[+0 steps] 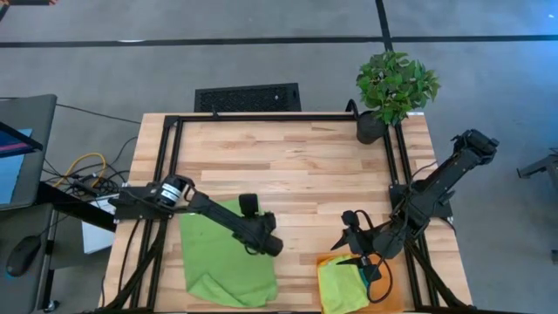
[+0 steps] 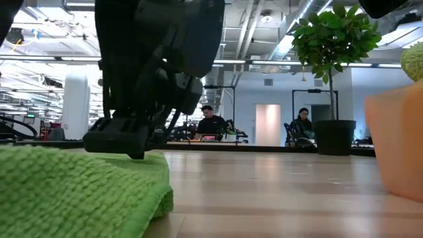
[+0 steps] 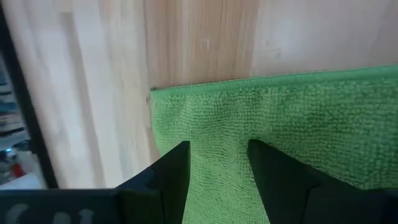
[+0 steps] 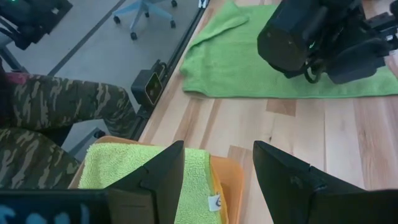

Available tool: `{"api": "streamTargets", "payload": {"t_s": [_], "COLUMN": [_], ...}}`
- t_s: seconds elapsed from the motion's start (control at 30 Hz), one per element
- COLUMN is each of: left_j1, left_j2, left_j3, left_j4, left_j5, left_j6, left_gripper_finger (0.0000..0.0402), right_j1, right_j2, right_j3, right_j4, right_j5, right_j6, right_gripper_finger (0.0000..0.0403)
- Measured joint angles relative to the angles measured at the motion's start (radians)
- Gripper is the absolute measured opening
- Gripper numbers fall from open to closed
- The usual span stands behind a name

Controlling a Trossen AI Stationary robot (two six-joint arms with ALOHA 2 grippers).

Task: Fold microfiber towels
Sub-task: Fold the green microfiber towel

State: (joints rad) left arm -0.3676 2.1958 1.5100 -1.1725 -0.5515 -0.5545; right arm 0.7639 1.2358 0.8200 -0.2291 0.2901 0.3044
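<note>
A lime green towel (image 1: 218, 257) lies spread on the table's near left, with its near left corner folded over. It also shows in the left wrist view (image 3: 298, 124). My left gripper (image 1: 266, 244) is open, its fingers pointing down at the towel's right edge, close to a corner (image 3: 153, 92). A folded yellow-green towel (image 1: 342, 283) lies in an orange bin (image 4: 227, 180) at the near right. My right gripper (image 1: 366, 262) is open and empty above that towel (image 4: 124, 171). A teal towel is not in view. My left gripper (image 3: 217, 149) points down at the green towel, one finger (image 3: 171, 171) on each side of a strip of cloth just inside the right edge. In the low view its fingertips (image 2: 125, 149) stand at the towel's top surface. I cannot tell whether they touch.
A potted plant (image 1: 392, 92) stands at the table's far right corner. Black rails (image 1: 174, 166) frame the tabletop. A person's camouflage-clad legs (image 4: 43, 124) are just beyond the near edge. Bare wood (image 1: 296, 166) lies in the middle and far part.
</note>
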Motion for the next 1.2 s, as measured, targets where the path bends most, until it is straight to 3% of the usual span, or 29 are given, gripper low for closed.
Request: {"api": "streamTargets", "payload": {"t_s": [0.3, 0.6, 0.83, 1.07, 1.2], "left_j1": [0.073, 0.242, 0.303, 0.238, 0.179], "left_j2": [-0.006, -0.006, -0.046, -0.286, -0.437], "left_j3": [-0.036, -0.039, -0.044, -0.042, -0.040], "left_j4": [0.026, 0.122, 0.151, 0.143, 0.106], "left_j5": [-0.060, -0.123, -0.178, 0.015, 0.229], "left_j6": [0.077, 0.257, 0.285, 0.315, 0.274], "left_gripper_finger": [0.0162, 0.0162, 0.0162, 0.0162, 0.0162], "right_j1": [0.000, -0.001, -0.001, -0.021, -0.057], "right_j2": [0.000, 0.000, 0.000, 0.000, 0.001], "right_j3": [0.000, 0.000, 0.000, 0.000, 0.000], "right_j4": [-0.003, -0.003, -0.005, -0.016, -0.026], "right_j5": [0.000, 0.000, 0.005, 0.031, 0.027], "right_j6": [0.000, 0.000, 0.000, -0.002, -0.027], "right_gripper_finger": [0.0216, 0.0216, 0.0216, 0.0216, 0.0216]}}
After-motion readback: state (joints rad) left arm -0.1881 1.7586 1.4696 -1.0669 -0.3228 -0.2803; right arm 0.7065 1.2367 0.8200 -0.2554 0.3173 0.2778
